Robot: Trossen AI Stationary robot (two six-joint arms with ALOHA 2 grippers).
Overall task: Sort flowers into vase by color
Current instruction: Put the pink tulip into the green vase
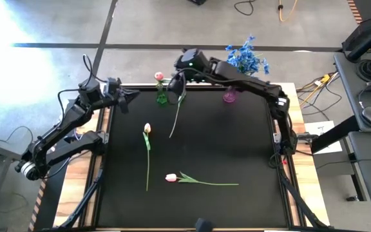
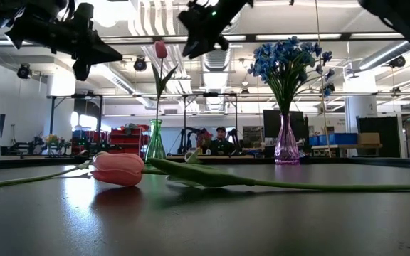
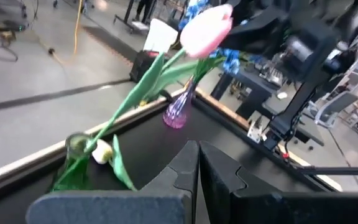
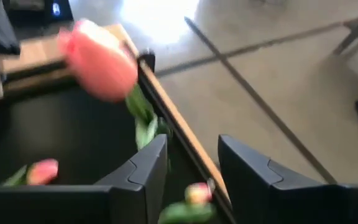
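Nearest us, in the low view, a pink tulip (image 2: 119, 168) is lying on the desk (image 2: 205, 220), its stem running sideways across the picture. We are taking the green vase (image 1: 162, 98) at the desk's far edge as our landmark. One pink tulip (image 1: 159, 77) is already standing upright in it. Our right fingers (image 1: 180, 87) are hovering just beside that vase and standing spread, with nothing between them that we can make out; a loose green stem (image 1: 175, 116) is trailing from just below them toward the desk's middle. Our left fingers (image 1: 129, 98) are waiting well to the vase's other side, pressed together and empty.

We are judging another tulip (image 1: 147, 128) as next: it is lying near the vase, on the front side, its long axis running away from the vase. The left arm looks nearer it.
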